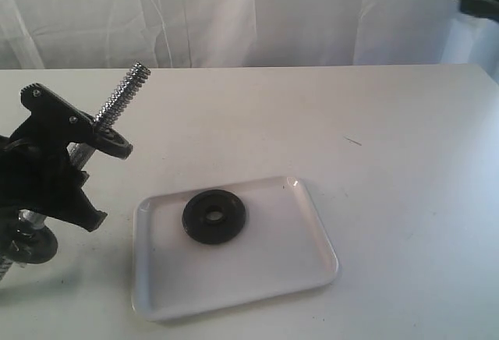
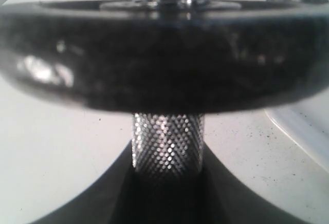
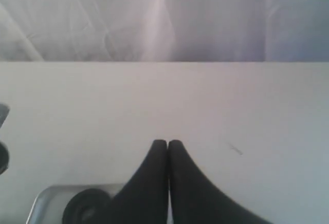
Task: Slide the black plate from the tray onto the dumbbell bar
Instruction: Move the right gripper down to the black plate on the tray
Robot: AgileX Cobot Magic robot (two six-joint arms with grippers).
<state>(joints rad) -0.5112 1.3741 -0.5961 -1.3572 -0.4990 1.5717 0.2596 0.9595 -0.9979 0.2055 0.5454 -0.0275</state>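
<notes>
A black plate [image 1: 214, 216] lies in a white tray [image 1: 304, 266]; left end effector [image 2: 168, 172] grasps the tilted dumbbell bar [image 1: 125, 90]; right end effector [image 3: 168, 144] clenched, empty.

Matte black angular left gripper [image 2: 168, 193], small bright screws [image 1: 72, 119], right gripper [image 3: 167, 144], tapered black jaws

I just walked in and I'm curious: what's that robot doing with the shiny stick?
The robot's left hand grips a dumbbell bar, holding it tilted over the table with a threaded end pointing up. Two black discs seem to be on the bar already, one above the hand and one below. One black plate lies untouched in the white tray. The right hand is shut and empty, high above the table.
</notes>
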